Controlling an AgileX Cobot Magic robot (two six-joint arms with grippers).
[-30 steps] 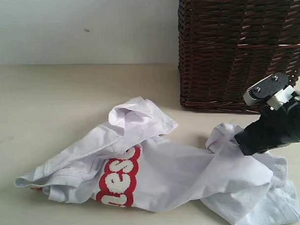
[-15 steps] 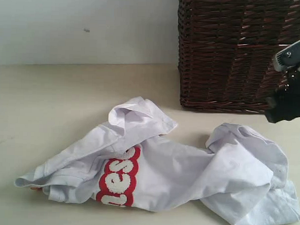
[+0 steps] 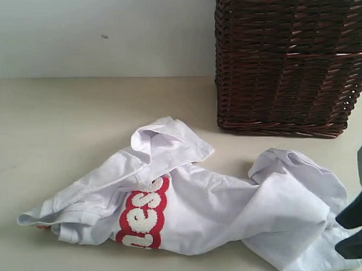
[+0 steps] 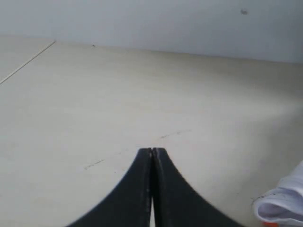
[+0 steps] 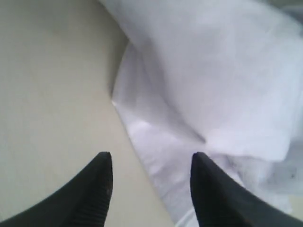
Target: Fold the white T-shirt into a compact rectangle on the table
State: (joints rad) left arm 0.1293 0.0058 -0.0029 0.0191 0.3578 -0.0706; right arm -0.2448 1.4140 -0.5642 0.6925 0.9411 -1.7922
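A broad, pale cream matte desk (image 3: 68,119) fills the exterior view. A dark brown woven wicker basket (image 3: 290,62) stands on it at 1 o'clock. The soft white cotton T-shirt (image 3: 226,214) lies crumpled and unfolded on the desk from 7 to 4 o'clock, clear of the basket, and its red-outlined fuzzy white lettering (image 3: 143,220) shows at 7 o'clock. The right hand (image 5: 150,158) sits at the shirt's 4 o'clock corner, its dark fingers moderately apart and holding nothing, with the shirt's edge beneath the gap. The left hand (image 4: 151,151) is pressed closed and empty over bare desk.
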